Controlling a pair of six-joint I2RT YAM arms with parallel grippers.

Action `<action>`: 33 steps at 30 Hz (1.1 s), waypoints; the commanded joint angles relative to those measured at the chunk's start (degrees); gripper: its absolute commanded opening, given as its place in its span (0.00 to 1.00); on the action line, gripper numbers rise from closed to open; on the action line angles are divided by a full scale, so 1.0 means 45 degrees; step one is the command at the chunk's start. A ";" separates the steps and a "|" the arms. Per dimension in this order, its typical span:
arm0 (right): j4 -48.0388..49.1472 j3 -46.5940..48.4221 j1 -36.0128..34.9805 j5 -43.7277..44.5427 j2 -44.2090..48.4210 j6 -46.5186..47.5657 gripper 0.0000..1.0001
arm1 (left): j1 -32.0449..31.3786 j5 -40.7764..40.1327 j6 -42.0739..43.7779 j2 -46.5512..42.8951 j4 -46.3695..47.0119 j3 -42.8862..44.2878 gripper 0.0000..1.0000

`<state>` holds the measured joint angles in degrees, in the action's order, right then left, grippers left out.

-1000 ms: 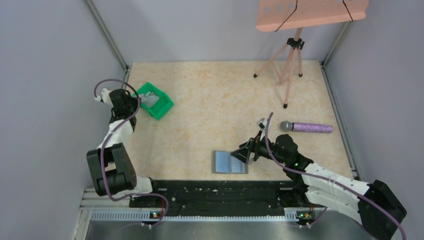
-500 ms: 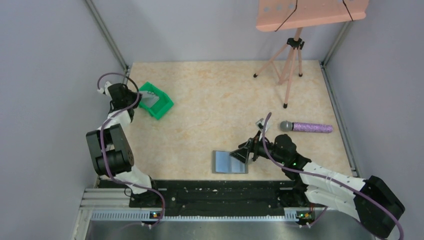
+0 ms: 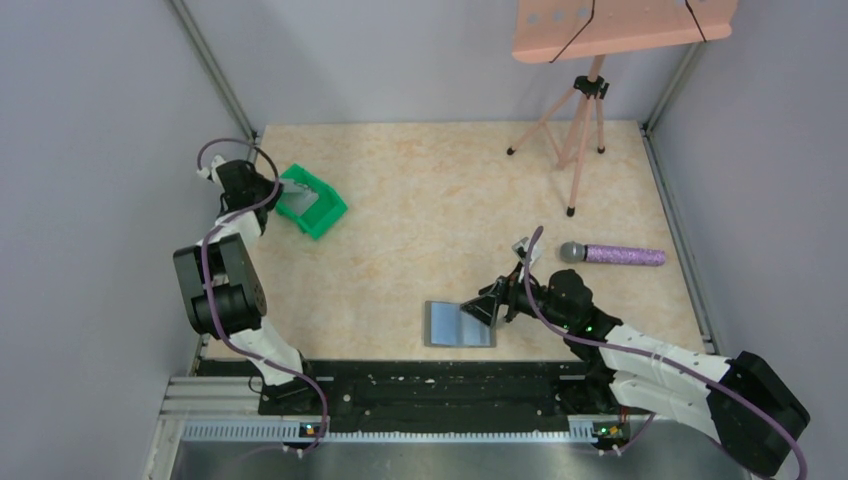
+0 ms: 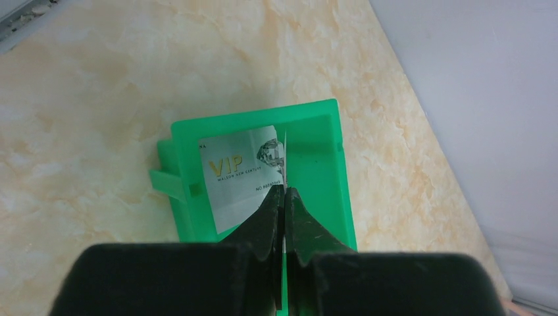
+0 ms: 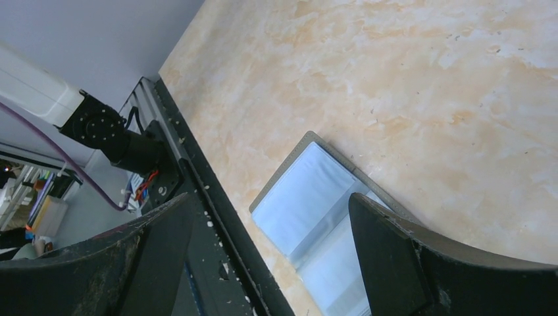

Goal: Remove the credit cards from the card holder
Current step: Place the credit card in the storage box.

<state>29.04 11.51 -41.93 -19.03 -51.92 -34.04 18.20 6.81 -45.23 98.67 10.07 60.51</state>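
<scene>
The card holder (image 3: 458, 323) lies open and flat near the table's front edge, blue-grey inside; it also shows in the right wrist view (image 5: 309, 197). My right gripper (image 3: 487, 308) is open and hovers low over its right half, its fingers (image 5: 388, 250) either side of it and holding nothing. My left gripper (image 3: 268, 196) is at the green bin (image 3: 325, 215), far left. In the left wrist view my left gripper (image 4: 284, 189) is shut on a thin card (image 4: 285, 158) seen edge-on above the bin (image 4: 329, 171). A white VIP card (image 4: 240, 174) lies in the bin.
A purple microphone (image 3: 612, 255) lies to the right of my right gripper. A tripod (image 3: 580, 130) holding a pink board (image 3: 620, 25) stands at the back right. A black rail (image 3: 430, 385) runs along the near edge, close to the card holder. Grey walls enclose the table.
My left arm has shifted a little at the far left, its wrist now slightly further back beside the green bin. My right gripper has stayed open over the card holder.
</scene>
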 commanded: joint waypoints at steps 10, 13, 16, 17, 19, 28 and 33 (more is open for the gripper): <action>0.0032 0.0039 0.0056 0.0319 0.0207 0.0336 0.86 | 0.0086 0.0173 0.0476 0.0823 0.0000 0.1141 0.00; -0.0017 0.0022 0.0053 0.0355 0.0225 0.0338 0.86 | 0.0079 0.0052 0.0429 0.0728 0.0114 0.0999 0.00; -0.0036 0.0047 0.0062 0.0413 0.0210 0.0364 0.86 | 0.0077 -0.0286 0.0346 0.0687 -0.0002 0.0866 0.00; -0.0031 0.0066 0.0061 0.0436 0.0210 0.0376 0.86 | 0.0078 -0.0290 0.0330 0.0694 0.0015 0.0835 0.00; -0.0008 0.0115 0.0055 0.0447 0.0159 0.0387 0.86 | 0.0078 -0.0357 0.0172 0.0672 0.0074 0.0662 0.00; 0.0004 0.0191 0.0059 0.0361 -0.0160 0.0390 0.86 | 0.0039 -0.0689 -0.0754 0.0370 0.1866 -0.0656 0.00; -0.0157 0.0233 0.0056 0.0438 -0.0110 0.0458 0.86 | 0.0039 -0.1030 -0.0829 0.0440 0.1904 -0.0734 0.00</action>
<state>27.40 11.51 -41.93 -17.61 -52.45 -33.34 18.20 4.62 -48.47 102.37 15.84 57.95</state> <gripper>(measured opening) 0.862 0.011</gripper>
